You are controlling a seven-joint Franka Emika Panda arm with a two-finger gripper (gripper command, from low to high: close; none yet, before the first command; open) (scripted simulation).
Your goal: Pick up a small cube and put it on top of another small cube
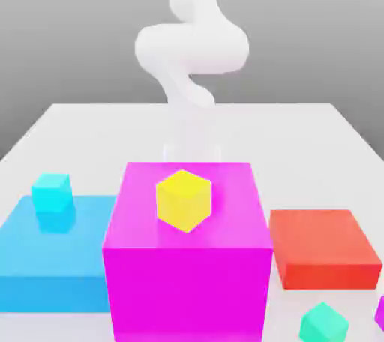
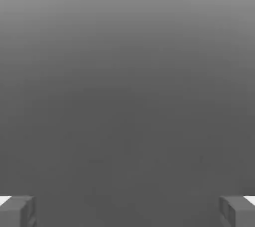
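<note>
Your gripper (image 2: 127,211) has its jaws spread wide and holds nothing, ready for a grasp. The teal cube (image 1: 324,324) rests on the table (image 1: 300,130), near the red block (image 1: 322,247).

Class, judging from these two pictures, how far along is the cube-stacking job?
Done: nothing; the teal-green small cube sits alone on the table.
In hand: nothing; the gripper is open and empty.
Left: grasp it and set it on another small cube, such as the cyan cube or yellow cube.

Yellow cube (image 1: 184,199) atop magenta block (image 1: 187,273)
</note>
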